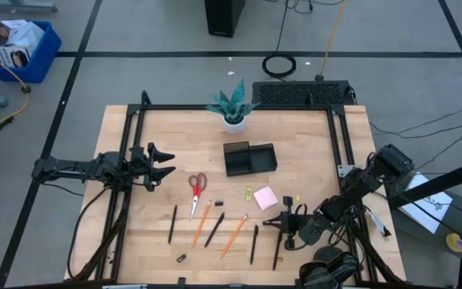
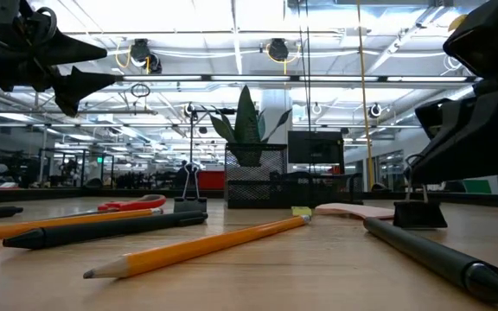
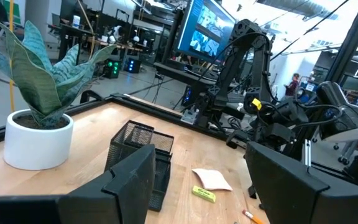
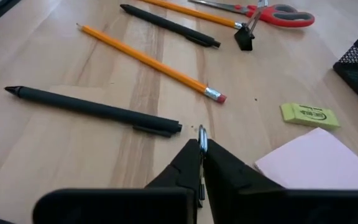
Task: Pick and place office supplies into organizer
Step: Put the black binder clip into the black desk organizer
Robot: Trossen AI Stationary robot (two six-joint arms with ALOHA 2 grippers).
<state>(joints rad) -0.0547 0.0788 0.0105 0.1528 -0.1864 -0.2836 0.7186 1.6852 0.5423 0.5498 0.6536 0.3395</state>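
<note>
My right gripper (image 1: 285, 221) is at the table's near right, shut on a small black binder clip (image 2: 419, 212) beside the pink sticky-note pad (image 1: 265, 197). Red-handled scissors (image 1: 196, 186), black pens (image 1: 214, 229) and orange pencils (image 1: 234, 234) lie flat across the table's near half. The black organizer (image 1: 249, 158) stands at the middle, toward the far edge. My left gripper (image 1: 167, 160) hangs open above the table's left side, with nothing between its fingers. My right gripper pinches the binder clip's silver wire handle (image 4: 202, 132) between its two shut fingers; the loop's end sticks out just past the fingertips. The fingers slant down from the table's right. The clip's black body (image 2: 419, 216) stands upright below them, on the table.
A white pot with a teal plant (image 1: 233, 112) stands at the far edge behind the organizer. A yellow-green piece (image 4: 309, 115) lies next to the pad, and another black clip (image 4: 244, 37) sits by the scissors. A black pen (image 4: 92, 109) lies just ahead of my right gripper.
</note>
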